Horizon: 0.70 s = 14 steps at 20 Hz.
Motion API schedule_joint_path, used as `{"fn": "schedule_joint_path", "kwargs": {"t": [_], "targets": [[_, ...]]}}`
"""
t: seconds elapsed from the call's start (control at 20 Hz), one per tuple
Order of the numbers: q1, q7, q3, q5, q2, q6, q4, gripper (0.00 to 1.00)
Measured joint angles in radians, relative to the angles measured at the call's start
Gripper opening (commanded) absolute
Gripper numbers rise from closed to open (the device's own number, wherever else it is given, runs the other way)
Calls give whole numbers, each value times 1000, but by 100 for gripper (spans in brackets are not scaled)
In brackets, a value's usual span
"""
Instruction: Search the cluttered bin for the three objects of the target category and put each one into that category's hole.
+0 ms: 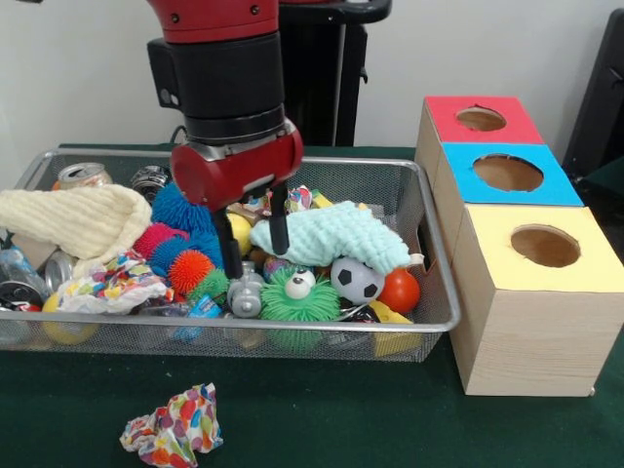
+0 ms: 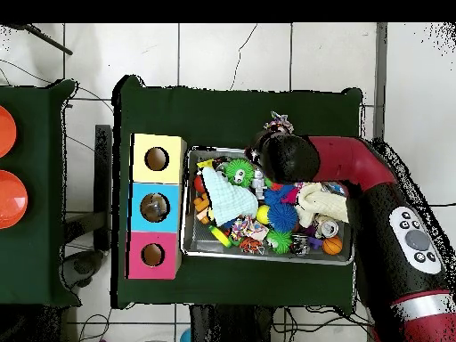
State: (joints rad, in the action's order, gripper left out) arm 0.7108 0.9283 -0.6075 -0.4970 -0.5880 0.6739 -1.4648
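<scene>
Front view: gripper (image 1: 254, 244) hangs above the wire basket (image 1: 434, 255), its two black fingers spread apart and holding nothing, tips in the air above the spiky balls (image 1: 191, 269) just left of a mint cloth (image 1: 331, 237). Crushed clear bottle with blue marks (image 1: 17, 265) lies at the basket's left end under a cream cloth (image 1: 70, 220); other bottles can't be made out. Red-topped box hole (image 1: 481, 119) sits far right, beyond the blue-topped box (image 1: 509, 174) and yellow-topped box (image 1: 544, 246); a crumpled colourful paper (image 1: 174, 427) lies on the table near the front.

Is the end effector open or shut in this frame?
Open: in the front view the end effector shows two dark fingers spread apart, held above the wire bin, with nothing visibly between them.
</scene>
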Motion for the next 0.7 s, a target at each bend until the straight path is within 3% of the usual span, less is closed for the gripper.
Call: {"fn": "schedule_joint_path", "kwargs": {"t": [0.35,0.7], "targets": [[11,0,-49,-5,5,0,-10,100],[73,-6,-119,-9,31,0,-10,100]]}}
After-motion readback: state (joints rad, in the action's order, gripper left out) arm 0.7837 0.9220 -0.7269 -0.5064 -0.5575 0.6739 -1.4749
